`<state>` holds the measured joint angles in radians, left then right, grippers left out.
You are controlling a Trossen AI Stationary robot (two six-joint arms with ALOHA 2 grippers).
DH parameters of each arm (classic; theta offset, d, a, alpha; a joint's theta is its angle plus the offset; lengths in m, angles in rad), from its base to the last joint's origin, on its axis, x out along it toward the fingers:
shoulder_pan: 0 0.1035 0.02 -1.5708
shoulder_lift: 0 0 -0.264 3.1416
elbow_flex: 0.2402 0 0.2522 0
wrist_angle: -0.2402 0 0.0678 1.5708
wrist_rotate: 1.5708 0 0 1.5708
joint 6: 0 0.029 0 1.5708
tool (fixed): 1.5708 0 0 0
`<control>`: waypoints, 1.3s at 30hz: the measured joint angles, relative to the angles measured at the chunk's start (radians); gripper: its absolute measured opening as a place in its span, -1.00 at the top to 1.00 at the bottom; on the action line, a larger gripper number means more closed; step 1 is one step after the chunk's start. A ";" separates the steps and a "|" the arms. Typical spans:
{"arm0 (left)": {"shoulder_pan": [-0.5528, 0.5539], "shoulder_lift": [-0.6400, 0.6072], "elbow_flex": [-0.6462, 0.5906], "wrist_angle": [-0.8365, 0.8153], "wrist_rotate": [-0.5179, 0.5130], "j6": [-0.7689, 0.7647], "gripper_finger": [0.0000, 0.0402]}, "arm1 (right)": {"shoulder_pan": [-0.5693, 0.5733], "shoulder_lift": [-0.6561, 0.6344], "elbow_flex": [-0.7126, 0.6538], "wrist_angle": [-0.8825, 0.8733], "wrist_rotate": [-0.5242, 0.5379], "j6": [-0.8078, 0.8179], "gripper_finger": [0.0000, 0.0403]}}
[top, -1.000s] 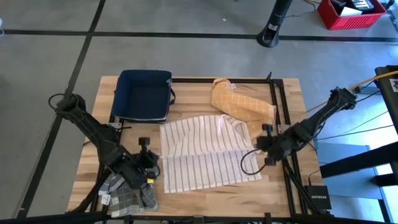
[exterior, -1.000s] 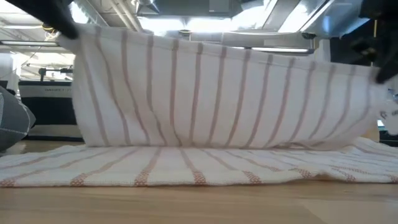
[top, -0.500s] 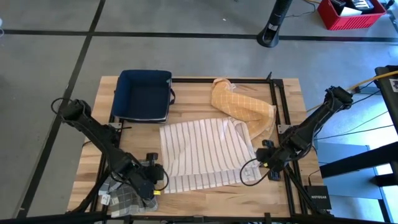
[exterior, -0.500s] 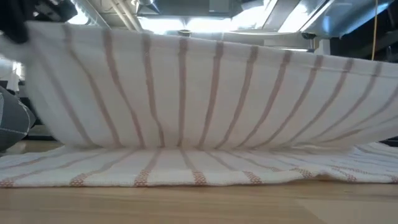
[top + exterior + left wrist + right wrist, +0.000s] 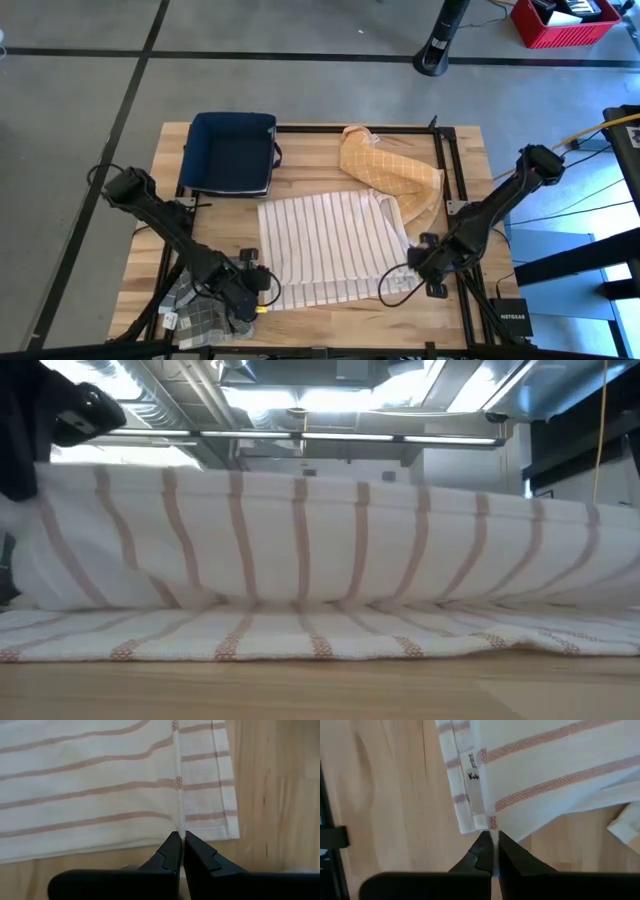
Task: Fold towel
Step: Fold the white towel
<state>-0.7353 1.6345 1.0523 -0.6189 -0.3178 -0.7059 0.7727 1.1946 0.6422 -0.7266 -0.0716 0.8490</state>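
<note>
On the wooden table [image 5: 330,320], near its front edge, you have the striped towel [image 5: 325,245] spread at the middle and doubled over itself, its lifted front hem stretched between your two grippers. Your left gripper [image 5: 179,851] sits at the towel's front left corner with its fingers pinched tight on the hem seam, and your right gripper [image 5: 491,851] does the same at the front right corner, clamped on the edge just beside the small label [image 5: 474,781]. Behind the towel you can see a navy bin [image 5: 232,153] and a crumpled yellow cloth [image 5: 388,172], and a grey checked cloth [image 5: 200,310] lies at the front left corner by your left arm
</note>
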 joint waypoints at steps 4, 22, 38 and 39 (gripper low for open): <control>-0.002 0.010 0.000 0.026 0.005 0.000 0.97 | 0.000 0.040 0.000 0.026 -0.013 -0.012 0.94; 0.013 0.045 0.000 0.160 0.148 -0.093 0.93 | 0.000 0.061 0.000 0.017 -0.053 -0.002 0.91; 0.149 -0.012 0.068 0.152 0.108 0.096 0.28 | -0.002 0.052 0.116 -0.098 -0.023 -0.003 0.09; 0.163 -0.001 0.057 0.160 0.035 0.134 0.28 | -0.001 0.052 0.117 -0.081 0.088 -0.028 0.08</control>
<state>-0.5720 1.6335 1.1097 -0.4585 -0.2825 -0.5723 0.7719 1.2463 0.7595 -0.8077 0.0163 0.8210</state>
